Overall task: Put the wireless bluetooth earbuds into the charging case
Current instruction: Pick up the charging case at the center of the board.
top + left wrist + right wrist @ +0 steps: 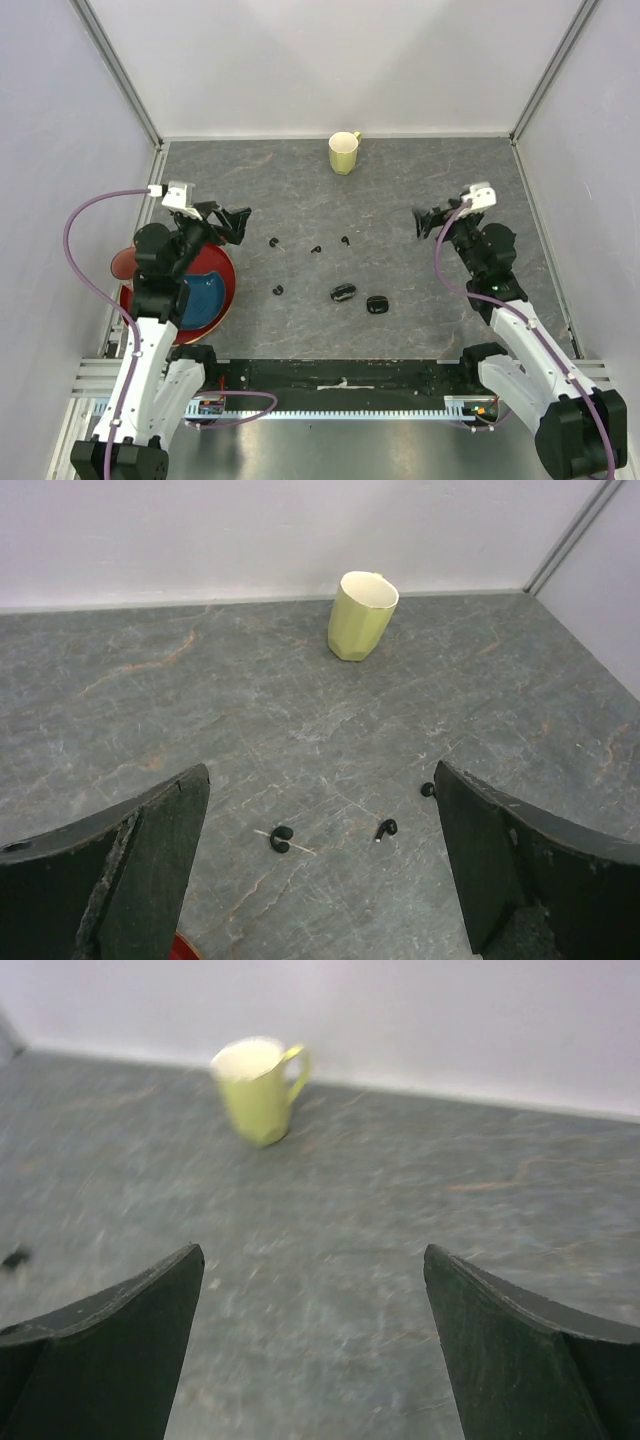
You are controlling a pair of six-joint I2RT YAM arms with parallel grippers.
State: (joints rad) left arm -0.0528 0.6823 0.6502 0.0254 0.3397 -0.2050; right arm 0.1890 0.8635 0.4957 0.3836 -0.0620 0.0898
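Between the fingers of my left gripper there is nothing. The jaws stand spread wide above the left side of the table and point toward its middle, I judge so that the wrist view takes in the small parts before I commit to one. My right gripper mirrors this on the right side, equally spread and empty, though its own view is blurred.

Just beyond my left fingers, three buds lie in a loose row, each apart from the others: the left earbud, the middle earbud and the right earbud. The fourth earbud lies nearer to me. To its right sit the left case and the right case, close together but not touching. I cannot tell whether their lids are up.

No bud is in a case, so I judge the work not yet begun. The yellow mug at the far edge and the red plate under my left arm seem to play no part.
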